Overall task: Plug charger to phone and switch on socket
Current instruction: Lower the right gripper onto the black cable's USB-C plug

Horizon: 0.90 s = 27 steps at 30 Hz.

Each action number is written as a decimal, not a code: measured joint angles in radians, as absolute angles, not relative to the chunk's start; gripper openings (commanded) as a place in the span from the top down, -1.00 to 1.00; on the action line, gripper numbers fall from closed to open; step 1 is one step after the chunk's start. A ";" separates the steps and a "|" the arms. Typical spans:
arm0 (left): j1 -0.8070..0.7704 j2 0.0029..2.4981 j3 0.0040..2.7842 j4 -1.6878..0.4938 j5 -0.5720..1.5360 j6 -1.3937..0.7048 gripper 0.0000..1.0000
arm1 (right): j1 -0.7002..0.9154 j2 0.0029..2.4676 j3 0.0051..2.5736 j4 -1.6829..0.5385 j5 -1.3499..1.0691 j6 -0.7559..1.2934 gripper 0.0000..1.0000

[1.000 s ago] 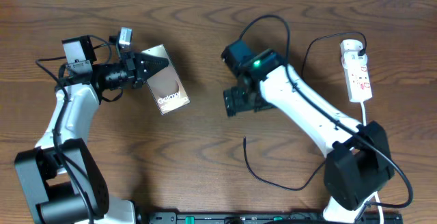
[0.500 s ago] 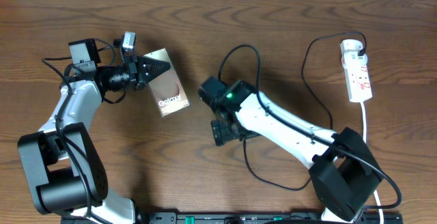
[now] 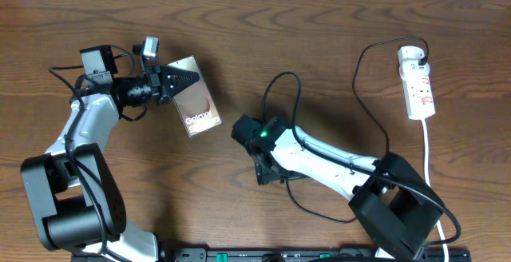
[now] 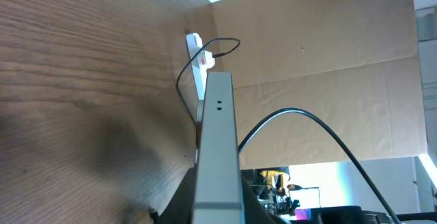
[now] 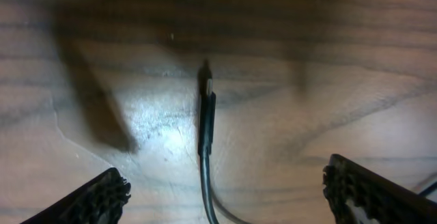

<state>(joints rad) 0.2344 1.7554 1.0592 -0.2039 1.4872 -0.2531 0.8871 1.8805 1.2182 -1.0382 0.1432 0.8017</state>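
My left gripper (image 3: 182, 79) is shut on the top edge of the phone (image 3: 200, 112), a brownish slab with "Galaxy" lettering, held tilted over the table. From the left wrist the phone (image 4: 218, 142) shows edge-on between the jaws. The charger (image 3: 358, 74) runs as a thin black cable from the socket (image 3: 418, 86) at the far right. Its connector tip (image 5: 206, 111) lies flat on the wood. My right gripper (image 3: 267, 172) hangs low over that tip, open, with its fingers (image 5: 95, 197) wide on either side and touching nothing.
A white cord (image 3: 427, 146) leaves the socket toward the front edge. A black arm cable (image 3: 281, 77) loops above my right arm. The charger's slack curves along the front (image 3: 307, 211). Cardboard walls (image 4: 328, 60) stand behind the table.
My right arm has swung toward the front, dropping over the cable's free end. Its jaws have narrowed slightly. The left arm still holds the phone, nearly unmoved.
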 measured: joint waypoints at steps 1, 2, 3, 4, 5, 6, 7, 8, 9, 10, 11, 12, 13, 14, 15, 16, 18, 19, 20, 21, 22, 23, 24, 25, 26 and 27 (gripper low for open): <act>0.234 1.755 1.059 -0.204 1.487 -0.252 0.86 | 0.887 1.880 1.213 -1.023 0.145 0.808 -0.74; 0.234 1.755 1.059 -0.204 1.487 -0.249 0.86 | 0.887 1.880 1.209 -1.008 0.147 0.812 -0.71; 0.234 1.755 1.059 -0.203 1.487 -0.246 0.85 | 0.887 1.880 1.207 -0.997 0.147 0.816 -0.71; 0.234 1.755 1.059 -0.203 1.487 -0.245 0.86 | 0.887 1.880 1.203 -0.985 0.147 0.820 -0.69; 0.234 1.755 1.059 -0.203 1.487 -0.241 0.86 | 0.887 1.880 1.200 -0.978 0.147 0.823 -0.66; 0.234 1.755 1.059 -0.202 1.487 -0.239 0.85 | 0.887 1.880 1.193 -0.965 0.148 0.823 -0.60; 0.234 1.755 1.059 -0.203 1.486 -0.237 0.86 | 0.887 1.880 1.189 -0.960 0.148 0.825 -0.56; 0.234 1.755 1.059 -0.202 1.486 -0.236 0.86 | 0.887 1.880 1.183 -0.952 0.148 0.828 -0.54; 0.234 1.755 1.059 -0.203 1.483 -0.235 0.85 | 0.887 1.880 1.178 -0.947 0.148 0.830 -0.54; 0.234 1.755 1.059 -0.203 1.479 -0.235 0.86 | 0.887 1.880 1.175 -0.944 0.148 0.830 -0.53; 0.234 1.755 1.059 -0.203 1.478 -0.235 0.86 | 0.887 1.880 1.172 -0.938 0.147 0.830 -0.52; 0.234 1.755 1.059 -0.202 1.478 -0.235 0.86 | 0.887 1.880 1.171 -0.935 0.146 0.830 -0.50; 0.234 1.755 1.059 -0.203 1.477 -0.235 0.86 | 0.887 1.880 1.169 -0.930 0.143 0.827 -0.49; 0.234 1.755 1.059 -0.203 1.475 -0.235 0.86 | 0.887 1.880 1.169 -0.925 0.134 0.822 -0.44; 0.234 1.755 1.059 -0.203 1.475 -0.235 0.85 | 0.887 1.880 1.169 -0.921 0.125 0.819 -0.39; 0.234 1.755 1.059 -0.203 1.475 -0.235 0.86 | 0.887 1.880 1.169 -0.911 0.106 0.808 -0.35; 0.234 1.755 1.059 -0.203 1.475 -0.234 0.86 | 0.887 1.880 1.167 -0.892 0.076 0.802 -0.33; 0.234 1.755 1.059 -0.202 1.475 -0.234 0.86 | 0.887 1.880 1.166 -0.885 0.065 0.800 -0.33; 0.234 1.755 1.059 -0.203 1.475 -0.234 0.85 | 0.887 1.880 1.162 -0.878 0.055 0.799 -0.31; 0.234 1.755 1.059 -0.203 1.475 -0.234 0.86 | 0.887 1.880 1.156 -0.873 0.048 0.800 -0.28; 0.234 1.755 1.059 -0.202 1.475 -0.234 0.86 | 0.887 1.880 1.146 -0.871 0.036 0.799 -0.27; 0.234 1.755 1.059 -0.203 1.475 -0.234 0.86 | 0.887 1.880 1.142 -0.869 0.033 0.800 -0.23; 0.234 1.755 1.059 -0.202 1.475 -0.234 0.85 | 0.887 1.880 1.138 -0.869 0.027 0.799 -0.21; 0.234 1.755 1.059 -0.203 1.475 -0.234 0.86 | 0.887 1.880 1.138 -0.869 0.023 0.800 -0.19; 0.234 1.755 1.059 -0.203 1.475 -0.234 0.86 | 0.887 1.880 1.138 -0.868 0.020 0.799 -0.17; 0.234 1.755 1.059 -0.202 1.475 -0.234 0.86 | 0.887 1.880 1.138 -0.868 0.018 0.799 -0.13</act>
